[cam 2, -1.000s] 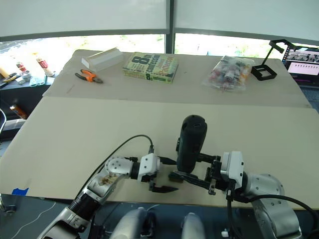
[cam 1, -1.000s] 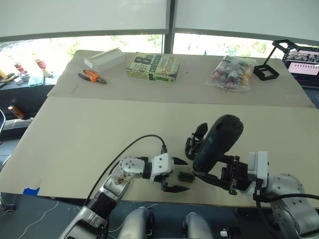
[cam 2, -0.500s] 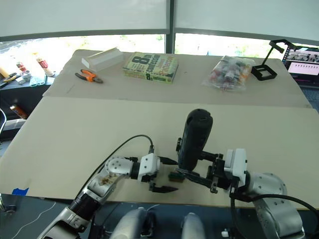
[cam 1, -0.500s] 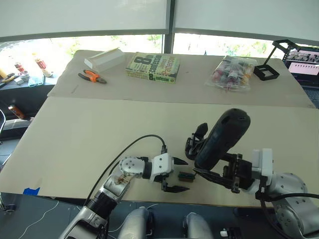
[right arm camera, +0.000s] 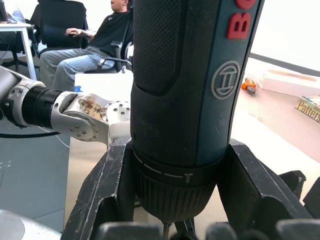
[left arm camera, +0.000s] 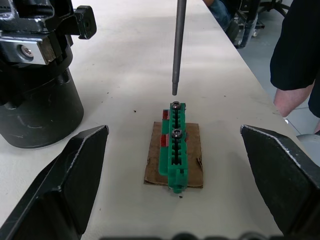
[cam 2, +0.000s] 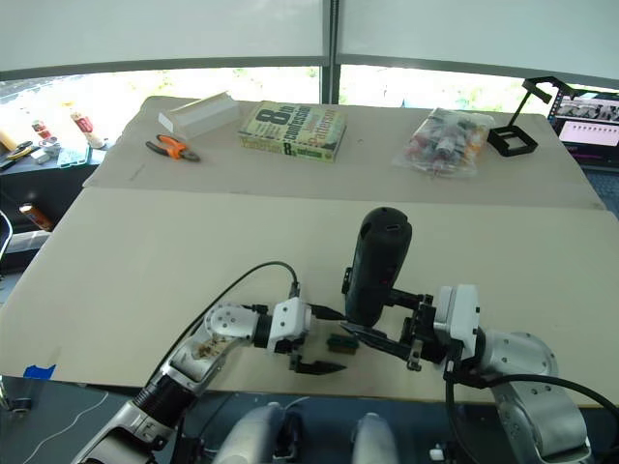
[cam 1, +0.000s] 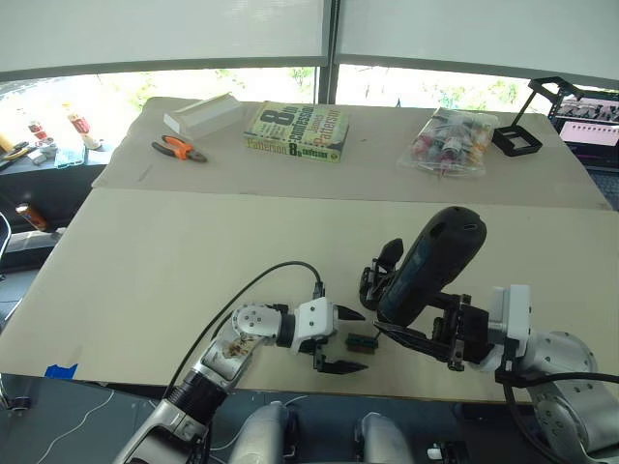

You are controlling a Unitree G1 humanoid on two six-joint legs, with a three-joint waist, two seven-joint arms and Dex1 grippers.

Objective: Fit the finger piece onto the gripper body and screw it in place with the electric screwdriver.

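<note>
My left hand (cam 1: pixel 342 338) rests on the desk (cam 1: pixel 174 251), fingers spread wide around a small green block (left arm camera: pixel 174 145). At two o'clock from it sits the gripper body (cam 1: pixel 379 275). My right hand (cam 1: pixel 411 340) grips the electric screwdriver (cam 1: pixel 430 266), bit above the block.

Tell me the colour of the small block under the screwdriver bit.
Green, seen best in the left wrist view: the block lies on brown card.
</note>
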